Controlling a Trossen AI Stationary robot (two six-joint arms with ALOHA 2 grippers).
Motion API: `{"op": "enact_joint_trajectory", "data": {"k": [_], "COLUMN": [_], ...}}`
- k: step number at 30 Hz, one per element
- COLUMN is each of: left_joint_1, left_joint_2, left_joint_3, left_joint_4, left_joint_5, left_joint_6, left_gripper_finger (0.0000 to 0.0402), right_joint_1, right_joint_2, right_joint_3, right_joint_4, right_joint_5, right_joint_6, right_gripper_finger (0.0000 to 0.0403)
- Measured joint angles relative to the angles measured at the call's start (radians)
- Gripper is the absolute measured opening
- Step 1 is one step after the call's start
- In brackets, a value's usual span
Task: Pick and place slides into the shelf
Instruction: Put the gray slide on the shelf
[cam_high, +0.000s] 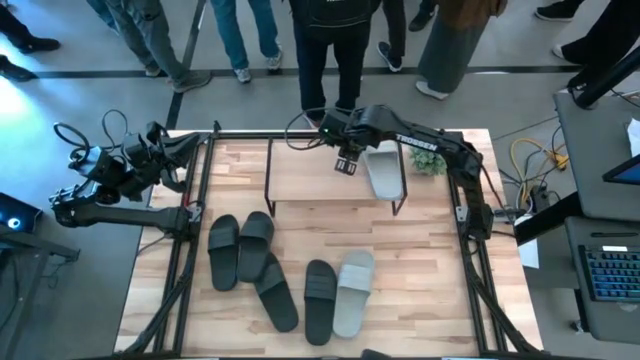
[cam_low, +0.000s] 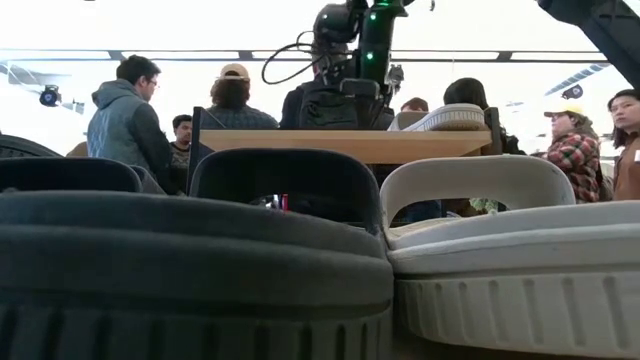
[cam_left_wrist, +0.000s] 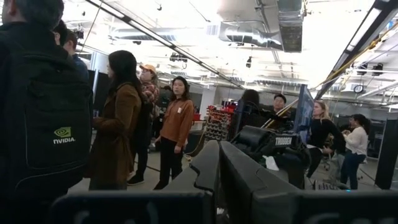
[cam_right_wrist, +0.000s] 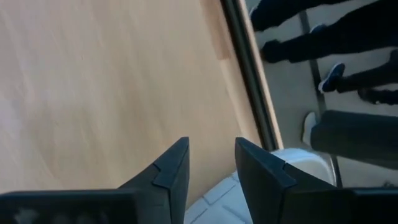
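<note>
The shelf (cam_high: 320, 175) stands at the table's far middle, its light wood top on thin black legs. One pale grey slide (cam_high: 383, 170) lies flat on the right end of that top and shows in the low view as the slide (cam_low: 445, 118). My right gripper (cam_high: 347, 163) hovers open over the shelf top just left of this slide; its wrist view shows the gripper (cam_right_wrist: 211, 165) above bare wood with the slide (cam_right_wrist: 292, 168) beside it. Several black slides (cam_high: 256, 245) and a second grey slide (cam_high: 352, 292) lie on the table's near half. My left arm (cam_high: 120, 175) waits beyond the table's left edge.
A small green plant (cam_high: 428, 160) sits on the table right of the shelf. Black frame rails (cam_high: 190, 240) run along the table's left and right sides. People stand beyond the far edge (cam_high: 330, 60). Bare shelf top lies left of my right gripper.
</note>
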Motion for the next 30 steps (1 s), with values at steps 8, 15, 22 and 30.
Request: {"op": "enact_joint_trajectory", "data": {"k": [8, 15, 22, 30], "left_joint_1": [0.0, 0.0, 0.0, 0.0], "left_joint_2": [0.0, 0.0, 0.0, 0.0], "left_joint_3": [0.0, 0.0, 0.0, 0.0], "left_joint_4": [-0.002, -0.003, -0.002, -0.001], "left_joint_5": [-0.002, -0.002, -0.002, -0.002], "left_joint_6": [0.001, 0.002, 0.002, 0.002], "left_gripper_finger": [0.0, 0.0, 0.0, 0.0], "right_joint_1": [-0.032, -0.042, -0.036, -0.025], "right_joint_2": [-0.003, -0.007, -0.034, -0.127], "right_joint_3": [-0.021, -0.023, -0.026, -0.025], "right_joint_4": [-0.066, -0.126, -0.04, 0.13], "right_joint_5": [-0.05, -0.05, -0.045, -0.142], "right_joint_6": [0.012, 0.056, 0.072, 0.026], "right_gripper_finger": [0.0102, 0.0093, 0.0105, 0.0128]}}
